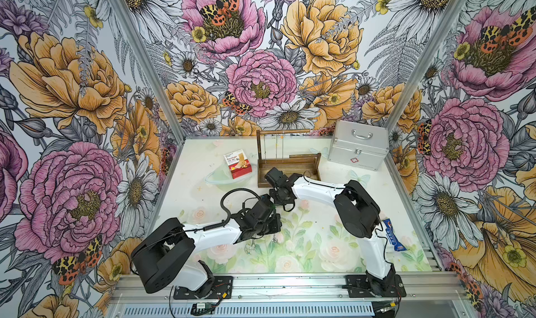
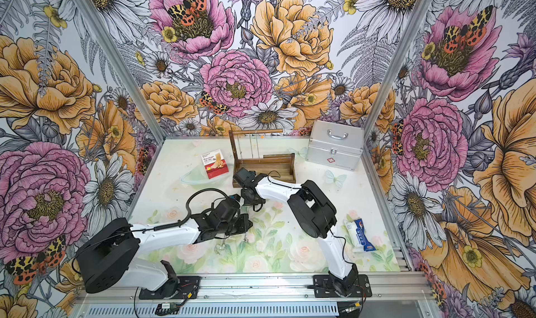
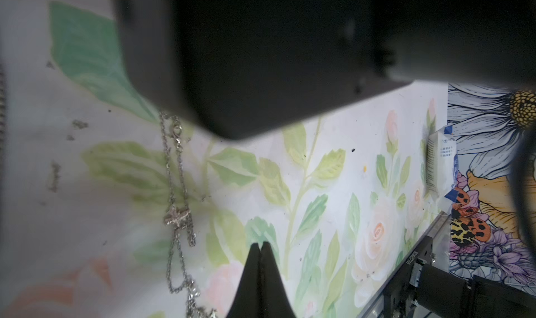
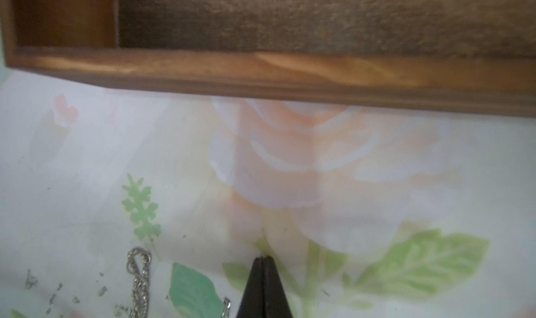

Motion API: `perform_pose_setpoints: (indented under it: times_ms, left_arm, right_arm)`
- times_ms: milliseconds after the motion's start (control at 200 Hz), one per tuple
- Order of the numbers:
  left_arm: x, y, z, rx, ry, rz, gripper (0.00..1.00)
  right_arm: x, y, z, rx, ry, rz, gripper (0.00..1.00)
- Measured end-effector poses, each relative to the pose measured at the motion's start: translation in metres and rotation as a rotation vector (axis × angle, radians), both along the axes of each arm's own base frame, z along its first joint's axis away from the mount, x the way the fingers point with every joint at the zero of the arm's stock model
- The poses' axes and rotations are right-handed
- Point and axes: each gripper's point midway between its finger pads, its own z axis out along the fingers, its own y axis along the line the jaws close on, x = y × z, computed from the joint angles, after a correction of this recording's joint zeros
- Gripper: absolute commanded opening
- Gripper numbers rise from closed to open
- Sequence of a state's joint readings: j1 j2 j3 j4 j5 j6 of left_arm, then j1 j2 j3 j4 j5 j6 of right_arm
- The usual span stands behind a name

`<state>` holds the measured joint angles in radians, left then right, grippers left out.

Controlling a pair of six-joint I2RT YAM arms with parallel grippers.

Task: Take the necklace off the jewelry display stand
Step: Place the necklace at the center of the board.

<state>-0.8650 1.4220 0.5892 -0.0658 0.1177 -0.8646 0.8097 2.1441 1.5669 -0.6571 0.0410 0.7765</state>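
Near one stand, left claw, right claw, both closed

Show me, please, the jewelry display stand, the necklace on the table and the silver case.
jewelry display stand (image 1: pixel 284 131): in a top view, top rod.
necklace (image 3: pixel 176 216): left wrist view, its pendant.
silver case (image 1: pixel 342 157): in a top view, front face.

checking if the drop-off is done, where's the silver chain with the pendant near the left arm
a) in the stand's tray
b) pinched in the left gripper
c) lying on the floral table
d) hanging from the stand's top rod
c: in the left wrist view the necklace lies flat on the floral table, beside the left gripper, whose jaws are shut with nothing between them.
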Motion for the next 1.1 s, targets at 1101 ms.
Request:
perform_pose_setpoints:
  times_ms: [1101]
  left_arm:
    - [-0.049, 0.022, -0.03, 0.077, 0.097, -0.082, 0.02]
  right_arm:
    - [-0.006, 0.007, 0.001, 0.068, -0.038, 0.0, 0.0]
